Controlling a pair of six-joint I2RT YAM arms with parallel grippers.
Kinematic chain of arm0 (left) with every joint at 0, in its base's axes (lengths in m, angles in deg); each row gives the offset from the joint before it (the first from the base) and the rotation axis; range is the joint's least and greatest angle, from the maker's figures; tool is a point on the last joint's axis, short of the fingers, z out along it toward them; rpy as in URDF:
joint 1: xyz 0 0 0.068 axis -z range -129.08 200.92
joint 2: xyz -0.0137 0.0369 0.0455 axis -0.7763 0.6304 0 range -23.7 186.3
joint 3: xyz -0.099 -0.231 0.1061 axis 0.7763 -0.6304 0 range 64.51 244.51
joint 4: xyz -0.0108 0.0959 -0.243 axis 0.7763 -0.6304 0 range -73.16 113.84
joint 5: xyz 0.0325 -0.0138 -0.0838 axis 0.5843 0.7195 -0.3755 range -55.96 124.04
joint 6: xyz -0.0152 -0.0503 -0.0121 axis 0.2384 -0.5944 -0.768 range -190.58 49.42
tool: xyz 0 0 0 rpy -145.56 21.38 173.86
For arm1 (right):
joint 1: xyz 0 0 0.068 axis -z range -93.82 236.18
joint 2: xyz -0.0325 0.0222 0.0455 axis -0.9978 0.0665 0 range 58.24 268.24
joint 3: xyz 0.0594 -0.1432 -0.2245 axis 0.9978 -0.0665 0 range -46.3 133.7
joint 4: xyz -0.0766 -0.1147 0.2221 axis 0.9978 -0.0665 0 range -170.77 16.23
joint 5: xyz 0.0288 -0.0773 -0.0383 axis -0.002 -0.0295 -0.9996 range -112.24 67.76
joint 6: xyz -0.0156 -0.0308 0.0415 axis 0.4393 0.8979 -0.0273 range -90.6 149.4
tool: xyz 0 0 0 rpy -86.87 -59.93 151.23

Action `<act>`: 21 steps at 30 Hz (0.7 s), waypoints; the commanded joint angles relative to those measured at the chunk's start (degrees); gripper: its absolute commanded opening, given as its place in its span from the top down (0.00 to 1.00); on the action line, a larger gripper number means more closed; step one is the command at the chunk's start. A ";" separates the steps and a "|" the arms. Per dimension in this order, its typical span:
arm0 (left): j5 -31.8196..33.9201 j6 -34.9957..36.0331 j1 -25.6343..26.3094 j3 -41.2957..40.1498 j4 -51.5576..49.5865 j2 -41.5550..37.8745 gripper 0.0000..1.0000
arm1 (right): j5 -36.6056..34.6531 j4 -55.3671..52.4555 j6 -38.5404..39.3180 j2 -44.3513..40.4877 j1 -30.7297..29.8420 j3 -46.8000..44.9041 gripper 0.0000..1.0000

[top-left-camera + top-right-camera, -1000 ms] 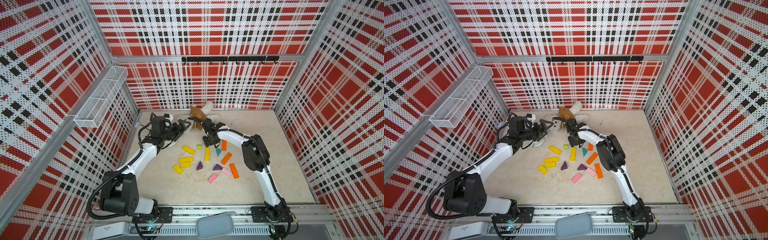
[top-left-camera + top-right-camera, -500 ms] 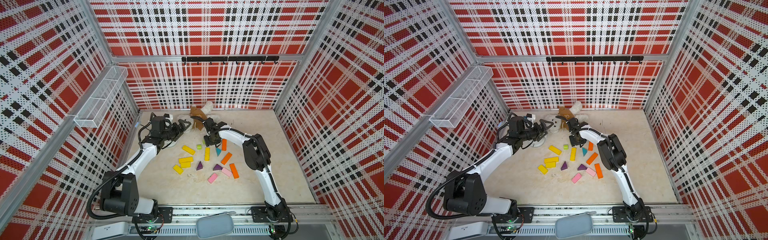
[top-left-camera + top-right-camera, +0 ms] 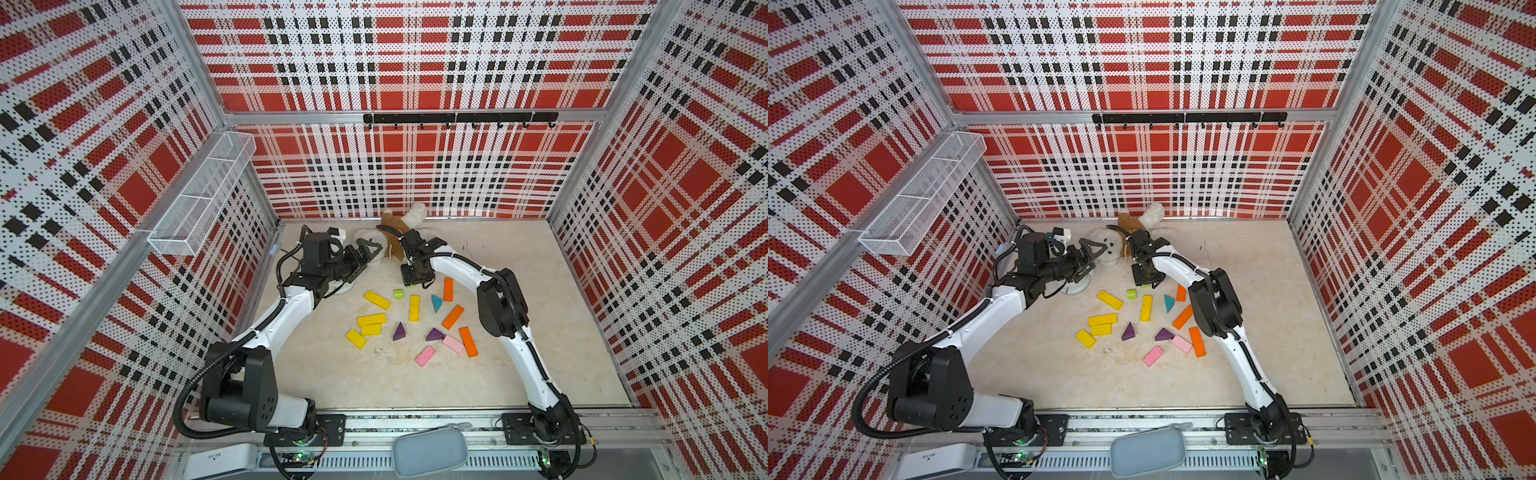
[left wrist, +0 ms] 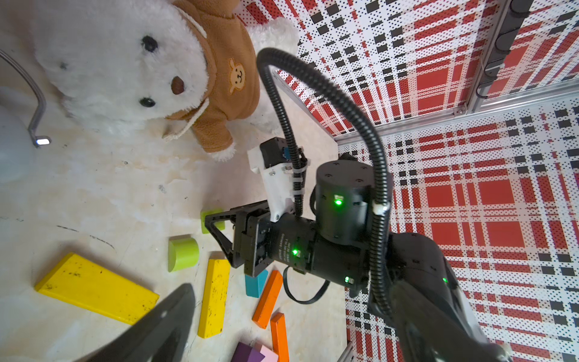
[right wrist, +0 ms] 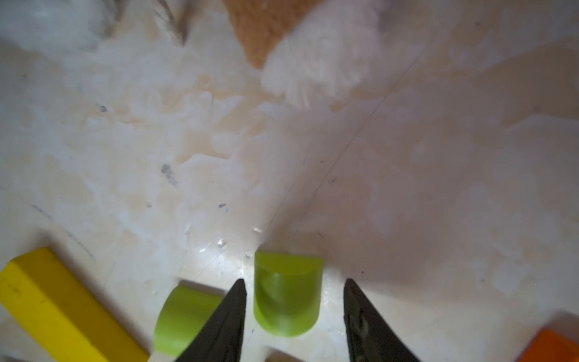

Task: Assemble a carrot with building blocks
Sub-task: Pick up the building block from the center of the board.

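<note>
A lime-green cylinder block (image 5: pixel 286 301) is being straddled by the right gripper (image 5: pixel 294 280). It is lying at the upper edge of the scattered building blocks (image 3: pixel 414 307), just below the middle of the frame in both top views.

In the right wrist view the block is being shown lying on the table (image 5: pixel 407 188) between the two dark fingers (image 5: pixel 225 322). One finger is being held almost against its side, while a clear strip of table is being left between the block and the opposite finger. The jaws are thus being kept partly apart, narrow rather than wide, and nothing is being gripped yet.

The block's long axis is being seen running the same way as the fingers are pointing. The closing stroke is therefore judged to fall across its short width, which suits a pinch.

A second lime-green cylinder (image 5: pixel 185 316) is lying just beside the nearer finger, outside the jaws. It is judged likely to be nudged if the gripper is shifted sideways.

The left gripper (image 3: pixel 368 259) is being held empty with its fingers spread, to the upper left of the blocks. It is hanging beside the plush bear (image 4: pixel 119 62) and well apart from the straddled block, so the right arm is plainly the nearer one for this pick.
</note>
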 commanded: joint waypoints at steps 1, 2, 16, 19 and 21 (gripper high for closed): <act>-0.48 -0.70 -0.14 -0.36 1.14 -0.47 0.00 | -1.76 -2.71 -0.69 2.32 -0.73 3.27 0.50; -0.60 -0.70 -0.16 -0.28 1.14 -0.40 0.00 | -2.73 -3.32 -0.67 2.94 -0.73 3.88 0.51; -0.87 -0.78 -0.07 -0.26 1.32 -0.25 0.00 | -7.77 -3.36 1.10 -1.10 -0.70 -0.88 0.63; -0.83 -0.70 -0.01 -0.28 1.32 -0.35 0.01 | -6.41 -3.80 1.57 -1.59 -0.49 -0.91 0.63; -0.87 -0.70 -0.11 -0.28 1.32 -0.35 0.01 | -6.15 -4.28 2.05 -1.89 -0.48 -1.07 0.63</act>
